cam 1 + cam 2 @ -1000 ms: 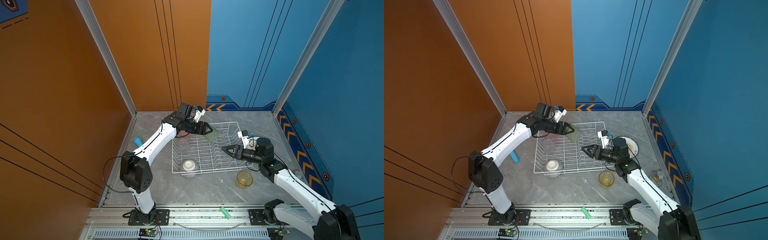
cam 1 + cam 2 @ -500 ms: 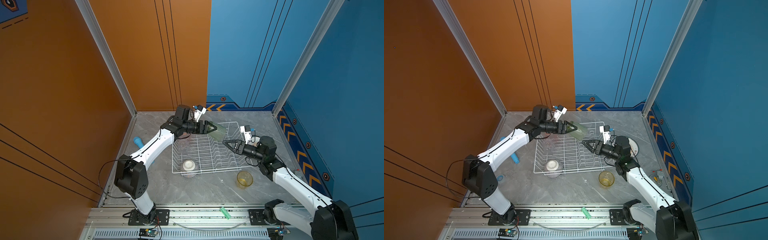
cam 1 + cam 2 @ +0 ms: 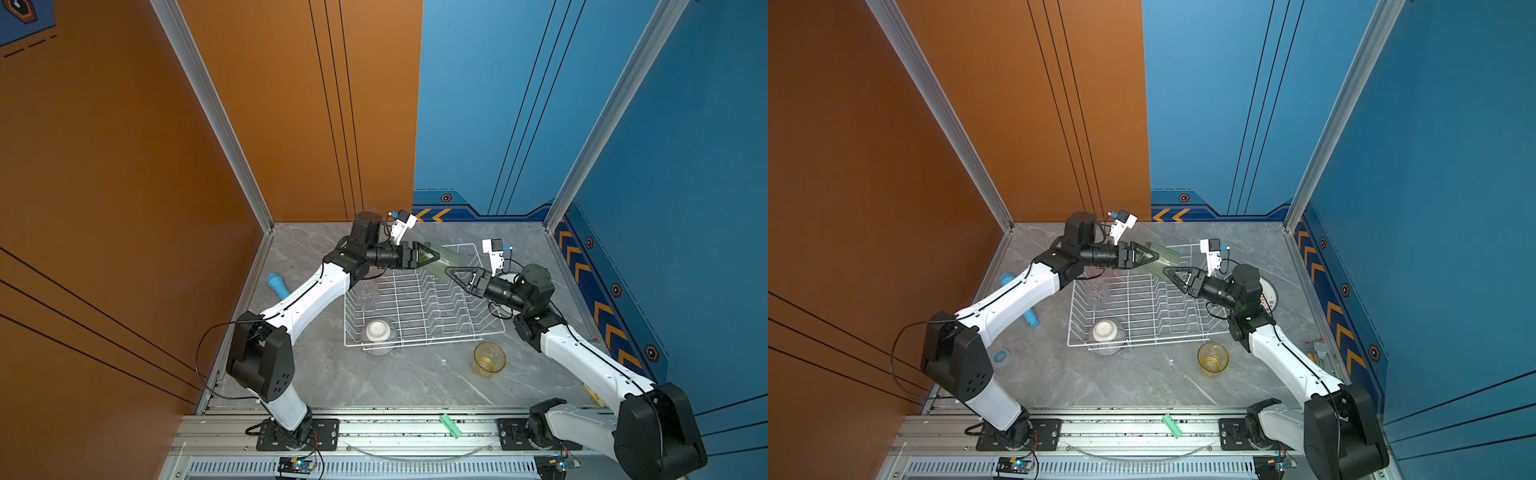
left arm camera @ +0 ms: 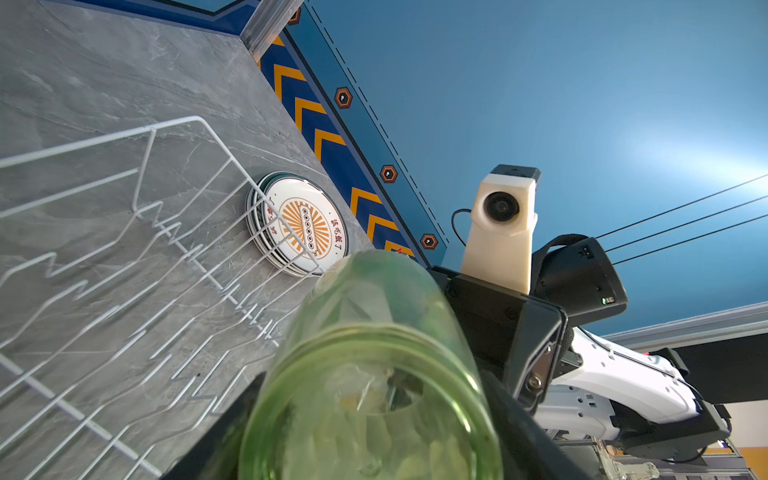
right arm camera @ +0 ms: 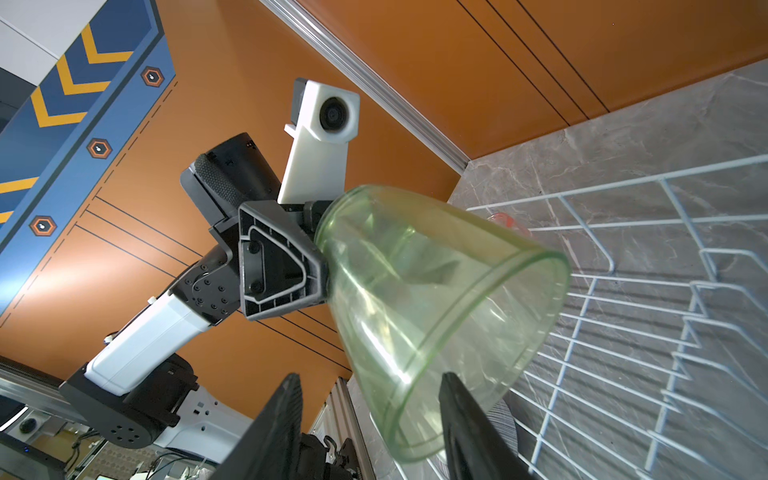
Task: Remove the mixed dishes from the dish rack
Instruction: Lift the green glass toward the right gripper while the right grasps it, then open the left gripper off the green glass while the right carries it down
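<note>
Over the dish rack (image 3: 415, 299), left hand (image 3: 434, 258) gripping green tumbler (image 3: 451, 255), right hand (image 3: 451, 272) open at its rim (plates (image 4: 307, 224) alongside)

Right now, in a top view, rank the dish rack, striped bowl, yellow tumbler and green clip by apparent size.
1. dish rack: by far the largest.
2 and 3. striped bowl and yellow tumbler: nearly alike, the bowl perhaps slightly wider, so no firm ranking.
4. green clip: smallest.

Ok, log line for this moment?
left claw: shut on green tumbler base, above dish rack | right claw: open, jaws flanking tumbler rim | yellow tumbler: on table
</note>
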Tool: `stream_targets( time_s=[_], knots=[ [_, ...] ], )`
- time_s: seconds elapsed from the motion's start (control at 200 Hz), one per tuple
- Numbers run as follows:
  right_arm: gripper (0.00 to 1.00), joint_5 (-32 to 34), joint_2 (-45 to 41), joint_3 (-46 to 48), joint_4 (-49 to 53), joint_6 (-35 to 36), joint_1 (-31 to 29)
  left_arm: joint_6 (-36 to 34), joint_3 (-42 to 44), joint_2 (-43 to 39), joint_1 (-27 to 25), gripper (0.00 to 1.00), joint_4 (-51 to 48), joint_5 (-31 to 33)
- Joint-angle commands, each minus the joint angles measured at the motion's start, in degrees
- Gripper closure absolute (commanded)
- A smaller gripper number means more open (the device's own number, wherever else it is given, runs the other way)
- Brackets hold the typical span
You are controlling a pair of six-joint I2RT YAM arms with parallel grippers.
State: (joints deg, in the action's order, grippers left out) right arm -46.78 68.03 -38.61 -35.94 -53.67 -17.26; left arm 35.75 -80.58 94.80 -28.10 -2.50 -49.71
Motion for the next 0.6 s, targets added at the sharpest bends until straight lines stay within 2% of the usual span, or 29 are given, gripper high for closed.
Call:
stream_targets(
  time_s=[0.0,0.19,0.496,0.596],
  knots=[
    [0.52,-1.5,0.8,-1.8,-5.6,-2.0,-0.1,1.8,1.2,-1.3,-0.4,0.48,4.8,-2.5],
    [0.60,-1.5,1.3,-1.9,-8.6,-3.1,-0.1,5.3,2.2,-0.4,-0.9,0.48,10.3,-4.5],
    [0.94,-1.7,1.5,-3.0,-10.3,-4.2,-0.3,6.6,2.5,0.1,-1.8,0.49,12.6,-5.3],
    [0.98,-1.6,1.5,-3.4,-10.2,-4.3,-0.4,6.8,2.5,0.0,-2.0,0.49,12.9,-5.5]
  ],
)
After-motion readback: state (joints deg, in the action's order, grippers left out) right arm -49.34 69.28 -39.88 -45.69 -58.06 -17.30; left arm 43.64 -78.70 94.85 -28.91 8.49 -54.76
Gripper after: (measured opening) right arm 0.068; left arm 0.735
